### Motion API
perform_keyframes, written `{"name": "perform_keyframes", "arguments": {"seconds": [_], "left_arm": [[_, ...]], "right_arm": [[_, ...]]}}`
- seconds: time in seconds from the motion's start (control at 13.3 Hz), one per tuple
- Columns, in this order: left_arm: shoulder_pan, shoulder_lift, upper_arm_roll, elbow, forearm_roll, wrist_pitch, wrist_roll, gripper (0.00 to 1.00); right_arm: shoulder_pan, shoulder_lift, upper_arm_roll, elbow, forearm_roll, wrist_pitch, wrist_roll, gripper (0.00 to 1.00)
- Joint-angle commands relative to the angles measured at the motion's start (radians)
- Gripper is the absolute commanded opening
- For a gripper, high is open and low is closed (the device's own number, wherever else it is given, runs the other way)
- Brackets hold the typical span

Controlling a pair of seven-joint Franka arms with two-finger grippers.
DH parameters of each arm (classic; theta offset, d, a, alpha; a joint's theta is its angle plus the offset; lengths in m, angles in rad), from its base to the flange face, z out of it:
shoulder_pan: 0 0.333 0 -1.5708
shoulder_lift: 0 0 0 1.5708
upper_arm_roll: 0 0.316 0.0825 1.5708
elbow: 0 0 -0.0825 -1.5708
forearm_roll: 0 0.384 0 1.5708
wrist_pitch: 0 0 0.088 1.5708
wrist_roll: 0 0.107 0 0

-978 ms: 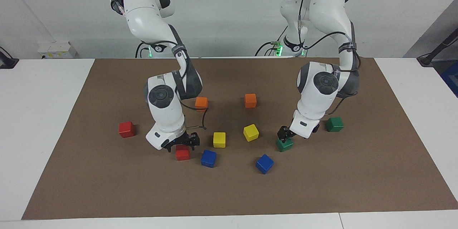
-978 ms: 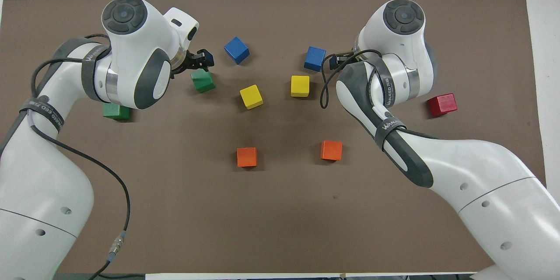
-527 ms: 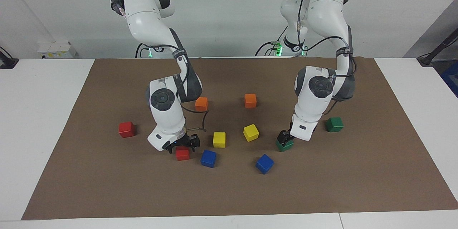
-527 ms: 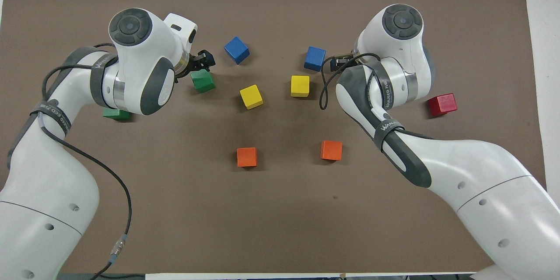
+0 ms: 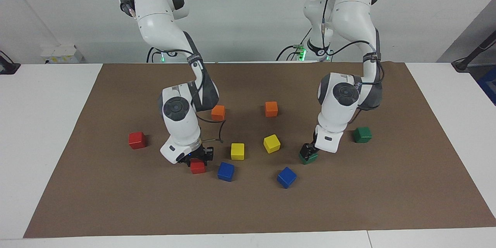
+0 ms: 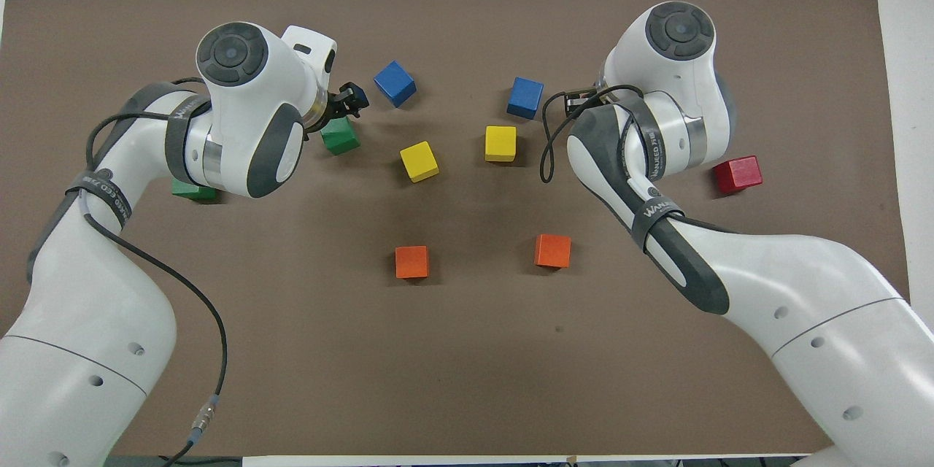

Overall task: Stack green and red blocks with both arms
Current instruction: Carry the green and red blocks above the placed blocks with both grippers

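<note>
Brown mat (image 5: 116, 201): nothing stacked yet; your right gripper (image 5: 197, 159) clamps a red cube (image 5: 198, 167) beside the blue cube (image 5: 226, 171), and your left gripper (image 5: 309, 151) stands wide over a green cube (image 5: 309, 157).

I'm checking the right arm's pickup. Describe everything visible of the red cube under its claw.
The red cube is small, plain and matte, sitting flat on the brown mat, close beside a blue cube but apart from it. The right claw is shut on its upper part, hiding the top face. In the overhead view the arm covers it.
</note>
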Motion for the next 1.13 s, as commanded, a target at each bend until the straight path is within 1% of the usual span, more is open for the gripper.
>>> {"name": "perform_keyframes", "arguments": {"seconds": [0.0, 0.23, 0.38, 0.53, 0.68, 0.83, 0.9, 0.98, 1.05], "left_arm": [[-0.026, -0.026, 0.015, -0.075, 0.022, 0.064, -0.028, 1.0], [-0.026, -0.028, 0.015, -0.083, 0.028, 0.064, -0.025, 1.0], [-0.026, -0.028, 0.015, -0.092, 0.043, 0.066, -0.025, 1.0], [-0.025, -0.029, 0.015, -0.103, 0.049, 0.069, -0.024, 1.0], [-0.025, -0.029, 0.015, -0.103, 0.051, 0.067, -0.024, 0.88], [-0.025, -0.029, 0.015, -0.101, 0.049, 0.069, -0.024, 0.74], [-0.025, -0.029, 0.015, -0.097, 0.049, 0.067, -0.025, 0.59], [-0.025, -0.029, 0.015, -0.095, 0.049, 0.061, -0.025, 0.25], [-0.022, -0.029, 0.016, -0.081, 0.049, 0.032, -0.024, 0.0]], "right_arm": [[-0.065, -0.055, 0.005, 0.02, -0.053, -0.072, -0.02, 0.0], [-0.172, -0.158, 0.006, -0.015, -0.047, -0.161, -0.254, 0.0], [-0.203, -0.245, 0.006, -0.108, -0.046, -0.174, -0.291, 0.0], [-0.221, -0.336, 0.006, -0.241, -0.046, -0.117, -0.291, 0.0], [-0.246, -0.407, 0.006, -0.367, -0.046, -0.038, -0.31, 0.0], [-0.278, -0.459, 0.008, -0.481, -0.04, 0.057, -0.369, 0.0], [-0.301, -0.465, 0.008, -0.503, -0.038, 0.084, -0.412, 0.0], [-0.322, -0.467, 0.009, -0.509, -0.036, 0.095, -0.455, 0.0], [-0.333, -0.467, 0.009, -0.51, -0.035, 0.095, -0.483, 0.0]]}}
